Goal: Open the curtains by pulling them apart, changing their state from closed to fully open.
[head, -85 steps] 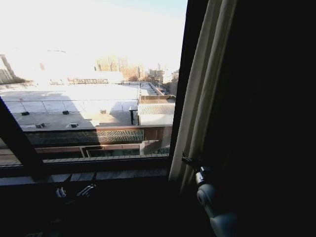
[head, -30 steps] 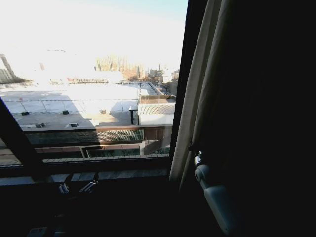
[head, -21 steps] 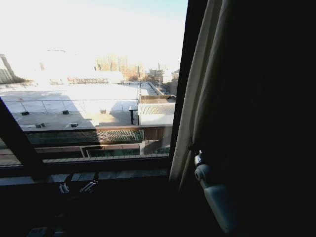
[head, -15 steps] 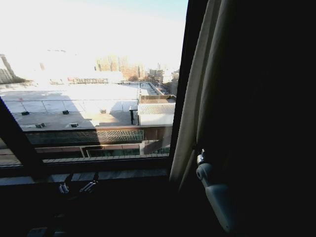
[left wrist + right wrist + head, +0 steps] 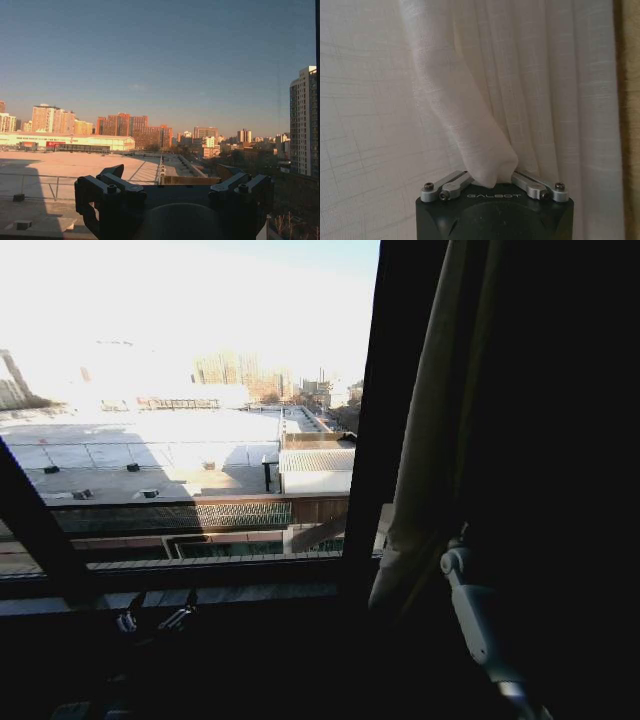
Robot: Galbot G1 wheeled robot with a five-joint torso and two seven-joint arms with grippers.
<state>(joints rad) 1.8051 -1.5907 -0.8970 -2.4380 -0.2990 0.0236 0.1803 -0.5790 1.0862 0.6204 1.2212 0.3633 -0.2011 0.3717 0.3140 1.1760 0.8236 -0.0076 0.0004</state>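
Observation:
One off-white sheer curtain [image 5: 430,440] hangs bunched at the right of the window, beyond the dark upright frame bar [image 5: 385,410]. My right gripper [image 5: 450,548] is shut on a fold of it at about sill height. In the right wrist view the pinched fold of curtain [image 5: 485,150] rises from between the fingers of the right gripper [image 5: 492,184], with pleated fabric behind. My left gripper [image 5: 152,620] sits low by the window sill, away from the fabric. In the left wrist view the left gripper [image 5: 175,192] stands open, facing the glass and the city outside.
A slanted dark frame bar [image 5: 35,530] crosses the lower left of the window. The sill [image 5: 200,595] runs along the bottom of the glass. Everything right of the curtain is dark.
My right gripper has moved right with the curtain fold in it, dragging the panel's edge off the upright frame bar. The left gripper has stayed by the sill.

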